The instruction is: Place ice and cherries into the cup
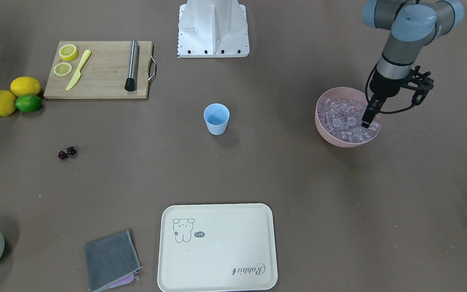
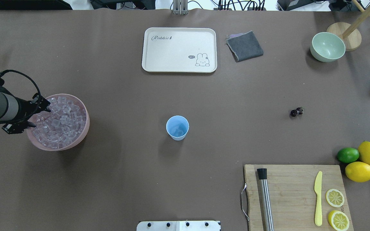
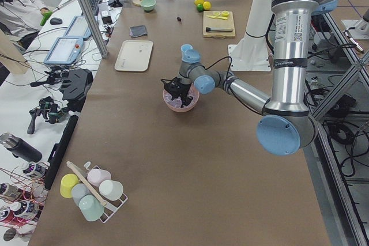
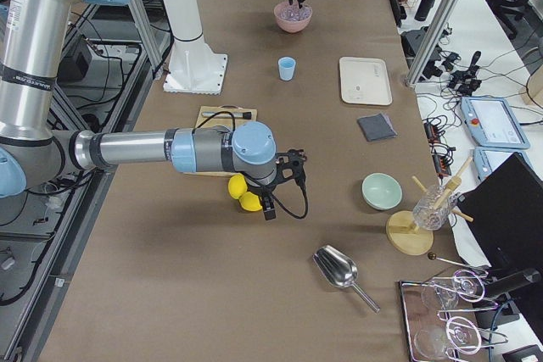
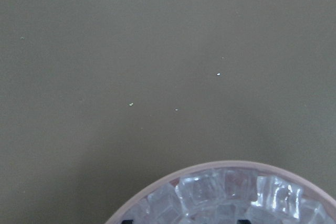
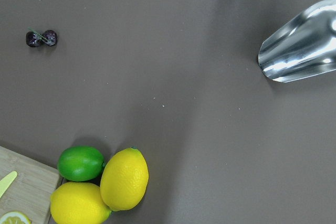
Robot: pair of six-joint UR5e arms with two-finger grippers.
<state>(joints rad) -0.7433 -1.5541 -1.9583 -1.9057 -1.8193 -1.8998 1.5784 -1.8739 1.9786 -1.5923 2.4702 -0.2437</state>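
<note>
Ice [image 1: 341, 117] fills the bowl [image 1: 339, 142], your left gripper [image 1: 366, 123] down among the cubes, finger spread I can't tell. Pinch one cube squarely, lift straight. Cup [image 1: 216, 119] stands mid-table, cherries [image 1: 67, 153] well beyond. Right gripper [image 4: 271, 206]: fully open.

The cherries [image 6: 41, 38] lie well up and left of the lime [image 6: 80, 163]. Two lemons [image 6: 124, 178] touch the lime. A metal scoop [image 6: 299, 43] sits far to its upper right.

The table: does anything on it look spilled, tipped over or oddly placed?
Nothing is spilled or tipped: the ice sits inside the pink bowl and the cup stands upright. Only the cherries look stray, lying alone on the bare table.
</note>
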